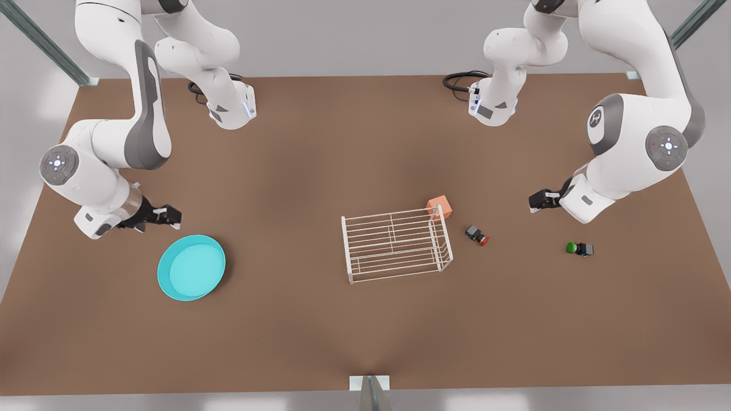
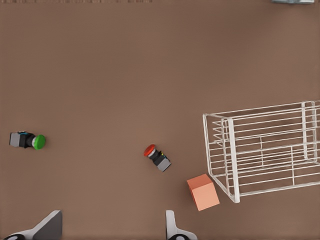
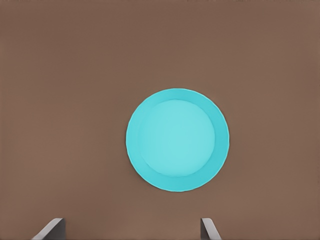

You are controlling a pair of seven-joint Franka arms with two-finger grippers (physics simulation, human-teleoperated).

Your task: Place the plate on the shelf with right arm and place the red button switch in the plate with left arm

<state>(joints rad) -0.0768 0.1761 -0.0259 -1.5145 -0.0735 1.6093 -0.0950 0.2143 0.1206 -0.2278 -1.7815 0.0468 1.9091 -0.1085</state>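
Nearest the front camera: plate (image 1: 191, 268) flat on the bench (image 1: 365, 337), at the front view's left, nothing in it. In the right wrist view the plate (image 3: 177, 140) sits centred ahead of the fingertips (image 3: 50, 229), which are spread wide and hold nothing.

Right gripper (image 1: 165, 216) hangs just behind the plate's far rim, above the bench, not touching it (this is the arm at the front view's left).

Shelf (image 1: 396, 244) stands mid-bench, well apart from the plate, bare. A small pink cube (image 1: 440, 206) sits just beside its far corner on the front view's right; touching or not, cannot tell.

Red button switch (image 1: 477, 234) lies on its side on the bench, near the shelf's end on the front view's right, clear of the wire. In the left wrist view the red button switch (image 2: 157, 156) lies between the green switch (image 2: 27, 141) and the shelf (image 2: 265, 150), with the cube (image 2: 203, 192) near it.

Green switch (image 1: 579, 248) also lies on its side, farther toward the front view's right, well apart from the red one.

Left gripper (image 1: 539, 200) hovers above the bench behind both switches, closer to the red one. Its fingertips (image 2: 47, 227) are spread wide, holding nothing.
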